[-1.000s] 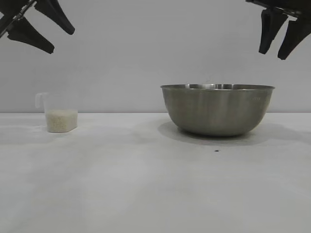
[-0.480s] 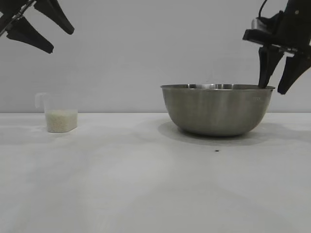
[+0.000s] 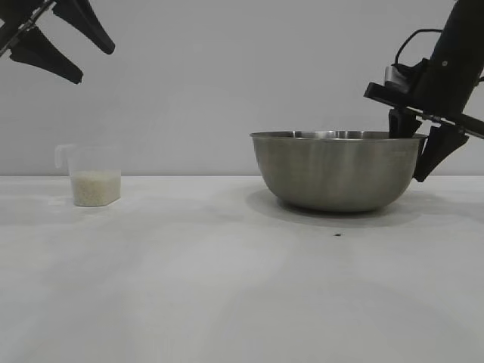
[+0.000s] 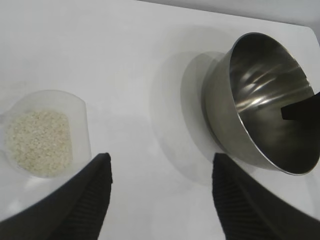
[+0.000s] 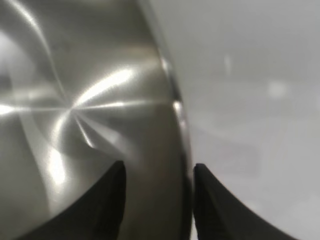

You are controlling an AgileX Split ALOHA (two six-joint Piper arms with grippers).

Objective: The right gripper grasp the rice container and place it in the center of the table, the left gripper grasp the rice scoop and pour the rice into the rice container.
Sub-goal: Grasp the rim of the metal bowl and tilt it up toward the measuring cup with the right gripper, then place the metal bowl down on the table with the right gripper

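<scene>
We find the large round brushed-steel rice container (image 3: 338,172) standing upright on the plain white matte table (image 3: 227,287), right of the middle in the exterior view, with a tiny dark speck (image 3: 336,234) just in front of it. The small translucent plastic rice scoop (image 3: 91,175) with side handle stands well apart at the left, about half full of white rice (image 3: 95,187).

The black right gripper (image 3: 417,145) with its cable loop is at the container's right rim. The exterior view shows one wedge-shaped finger inside the bowl and one outside; the right wrist view confirms it, the rolled rim (image 5: 181,125) running between the two fingers (image 5: 107,200), which are spread and straddle the rim without visibly pinching it. Whether either touches the steel we cannot tell.

The black left gripper (image 3: 57,41) hangs high at the upper left, fingers parted and holding nothing. Only its wrist view shows the scoop from above, the grains (image 4: 37,142) covering its floor, and one right finger (image 4: 300,109) reaching over the bowl's rim.

Bare table lies between scoop and container and across the whole foreground; the container's left rim is unobstructed.
</scene>
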